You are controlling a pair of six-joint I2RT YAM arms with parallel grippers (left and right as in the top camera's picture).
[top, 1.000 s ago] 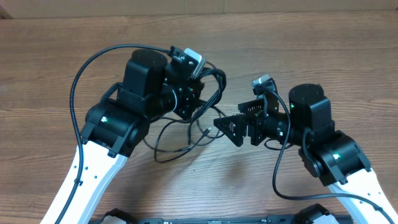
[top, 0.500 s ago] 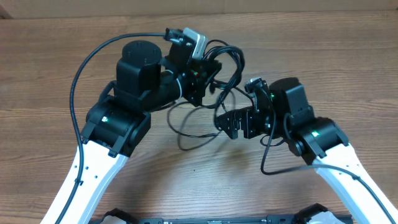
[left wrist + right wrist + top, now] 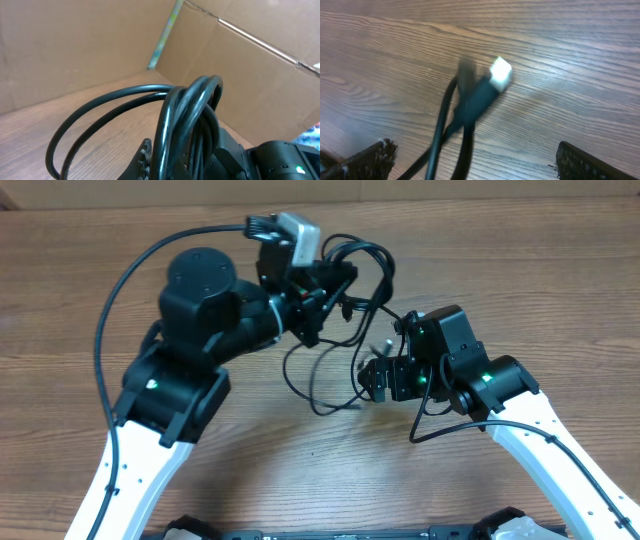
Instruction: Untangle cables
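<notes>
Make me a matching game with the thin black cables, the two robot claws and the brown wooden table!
Things:
1. thin black cables
2. left black claw
3. right black claw
4. brown wooden table

States:
A. open wide
B. flat under everything
C. hanging in tangled loops
D. shut on the bundle, up high

Pairs: 1-C, 2-D, 3-A, 4-B

overhead: looks down on table (image 3: pixel 560 290) | wrists: close on cables (image 3: pixel 185 115), shared with overhead
</notes>
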